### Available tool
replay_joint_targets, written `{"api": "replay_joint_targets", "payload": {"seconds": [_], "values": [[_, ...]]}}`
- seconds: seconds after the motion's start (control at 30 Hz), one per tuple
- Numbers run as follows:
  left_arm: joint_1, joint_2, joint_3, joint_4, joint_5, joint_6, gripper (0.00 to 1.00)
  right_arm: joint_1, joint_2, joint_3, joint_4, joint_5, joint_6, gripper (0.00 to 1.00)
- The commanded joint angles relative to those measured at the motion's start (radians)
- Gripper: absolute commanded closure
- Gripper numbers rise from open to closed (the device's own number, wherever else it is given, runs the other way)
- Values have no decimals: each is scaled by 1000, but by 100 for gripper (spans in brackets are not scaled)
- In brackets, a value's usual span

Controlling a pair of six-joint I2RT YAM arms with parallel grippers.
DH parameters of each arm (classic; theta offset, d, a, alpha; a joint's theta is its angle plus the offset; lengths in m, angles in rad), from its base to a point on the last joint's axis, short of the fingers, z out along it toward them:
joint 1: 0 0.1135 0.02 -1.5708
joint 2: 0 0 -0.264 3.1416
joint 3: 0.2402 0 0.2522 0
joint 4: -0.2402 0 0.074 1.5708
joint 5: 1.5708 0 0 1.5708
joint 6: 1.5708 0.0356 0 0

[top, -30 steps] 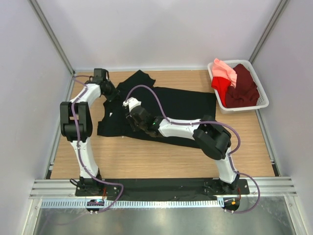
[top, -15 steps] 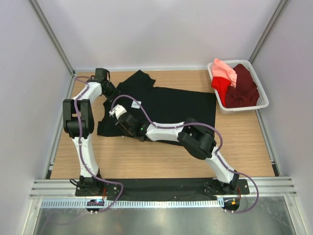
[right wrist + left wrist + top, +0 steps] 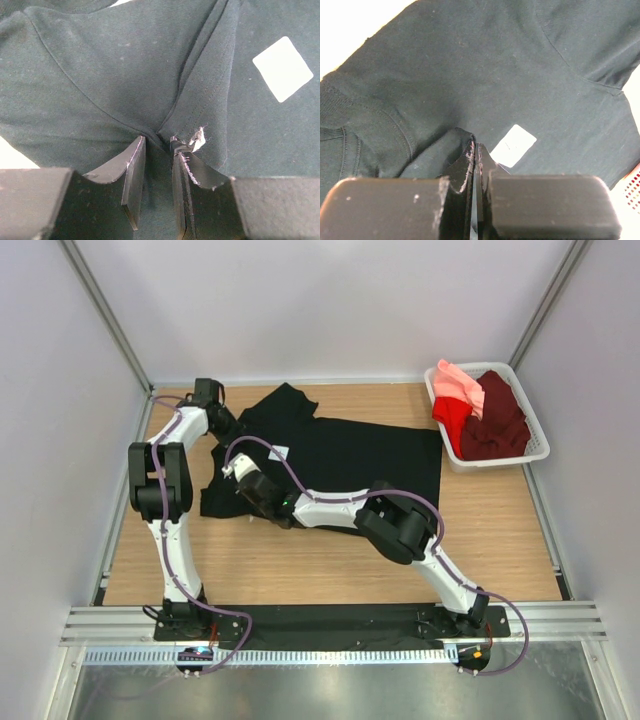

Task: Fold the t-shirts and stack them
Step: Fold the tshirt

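Black cloth takes up most of the pale wooden table [image 3: 300, 560]: a large plain black t-shirt [image 3: 370, 465] lies spread there, not yet folded, its collar end towards the left and its hem towards the right. At the shirt's far-left shoulder the left gripper [image 3: 232, 432] has its jaws pressed together, and the wrist view shows a ridge of fabric drawn up to the tips of the left gripper [image 3: 475, 150]. I judge this a thin pinch on the shirt, held to anchor that corner. Just nearer along the same left end, the right arm reaches across the shirt's body. The right gripper [image 3: 248, 490] has its jaws part open over a thick bunched fold with a stitched seam running through it. In the wrist view creases fan out from the tips of the right gripper [image 3: 156, 142], so it seems about to clamp there, ready to drag or lift that edge in step with the other arm. A small white square chest label [image 3: 277, 452] sits on the shirt just right of both grippers. Off the shirt's far-right corner stands a white slatted plastic basket [image 3: 540, 440]. It holds a salmon-pink shirt [image 3: 462, 385], a red shirt [image 3: 450, 418] and a maroon shirt [image 3: 495, 420], crumpled and waiting their turn.
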Motion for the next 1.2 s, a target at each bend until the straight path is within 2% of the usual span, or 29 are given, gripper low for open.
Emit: {"api": "replay_joint_targets", "payload": {"seconds": [0.0, 0.23, 0.3, 0.8, 1.03, 1.17], "values": [[3, 8, 29, -10, -12, 8, 100, 0, -60, 14, 27, -27, 36, 66], [3, 5, 21, -12, -12, 14, 100, -3, -114, 19, 37, -33, 60, 67], [3, 5, 18, -12, -13, 12, 100, -1, -99, 34, 29, -18, 54, 70], [3, -1, 9, -19, -36, 11, 100, -20, 53, 146, -42, 65, 63, 69], [3, -2, 9, -24, -41, 8, 100, -41, 59, 120, -40, 82, 83, 69], [3, 1, 6, -22, -47, 6, 100, -40, 49, 106, -29, 65, 81, 80]]}}
